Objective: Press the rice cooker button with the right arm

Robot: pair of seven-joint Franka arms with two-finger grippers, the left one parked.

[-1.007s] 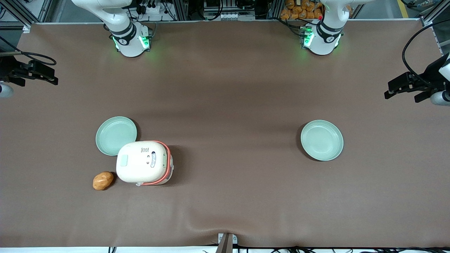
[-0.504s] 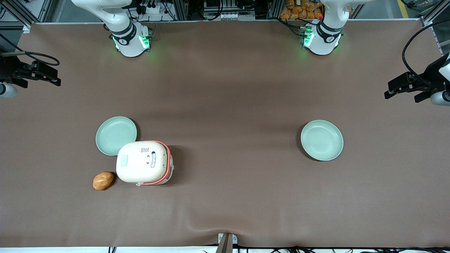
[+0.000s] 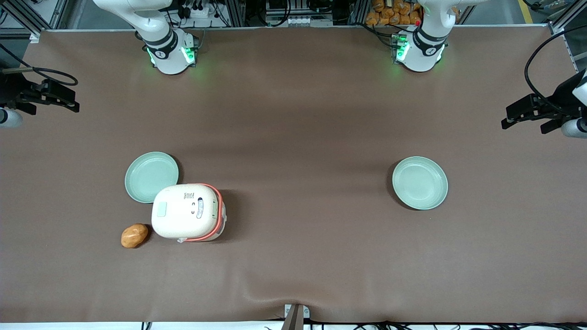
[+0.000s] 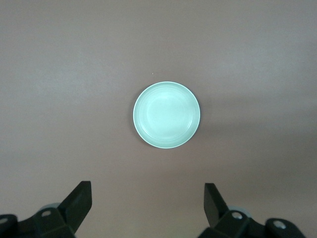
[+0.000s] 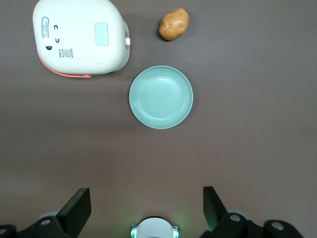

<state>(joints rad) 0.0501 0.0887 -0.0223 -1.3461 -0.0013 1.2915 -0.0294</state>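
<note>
The rice cooker [image 3: 185,211] is cream-white with a coral-red band and stands on the brown table toward the working arm's end. Its lid carries an oval label and a pale green rectangular panel [image 3: 161,210]. The right wrist view shows it from above [image 5: 79,37], with the panel [image 5: 101,33] facing up. My right gripper [image 3: 69,97] hangs high at the table's edge, well apart from the cooker and farther from the front camera. In the right wrist view the gripper [image 5: 145,191] is open and empty.
A mint-green plate [image 3: 151,176] lies near the cooker on the side away from the front camera [image 5: 161,96]. A potato [image 3: 134,235] lies beside the cooker [image 5: 174,24]. A second mint-green plate [image 3: 419,182] sits toward the parked arm's end [image 4: 167,115].
My right gripper has shifted a little inward over the table since a second ago. The cooker, plates and potato have not moved.
</note>
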